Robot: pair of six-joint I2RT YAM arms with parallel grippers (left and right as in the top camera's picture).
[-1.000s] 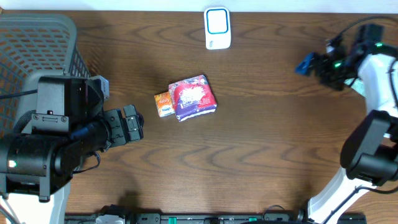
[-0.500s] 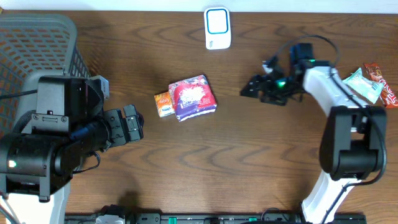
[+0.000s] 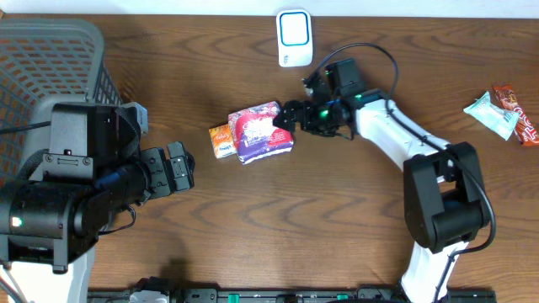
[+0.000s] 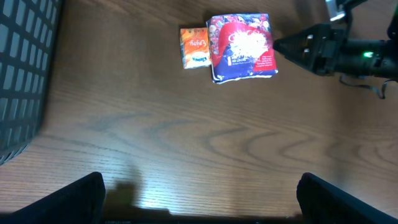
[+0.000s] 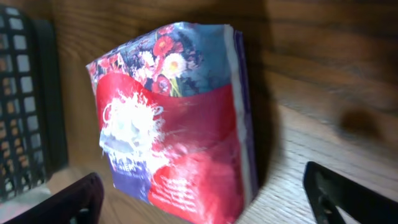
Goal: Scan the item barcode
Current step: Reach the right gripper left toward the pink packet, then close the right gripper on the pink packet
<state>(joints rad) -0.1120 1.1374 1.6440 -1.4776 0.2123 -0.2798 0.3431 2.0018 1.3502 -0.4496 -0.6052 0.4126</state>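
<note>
A red and purple floral pack (image 3: 261,130) lies flat at the table's middle. A small orange packet (image 3: 222,140) touches its left side. The white scanner (image 3: 295,38) with a blue window stands at the back edge. My right gripper (image 3: 286,116) is open at the pack's right end. In the right wrist view the pack (image 5: 174,124) fills the space ahead of that gripper (image 5: 208,199), its two dark fingers wide apart on either side. My left gripper (image 3: 181,167) is open and empty, well left of the pack (image 4: 242,46) and the orange packet (image 4: 194,46).
A grey mesh basket (image 3: 50,76) takes up the left side behind my left arm. Two snack packets, a pale blue one (image 3: 490,114) and a red-brown one (image 3: 518,103), lie at the far right edge. The right arm's cable arcs above its wrist.
My right arm has swept from the far right edge leftward across the table to the floral pack. The left arm and both items have not moved.
</note>
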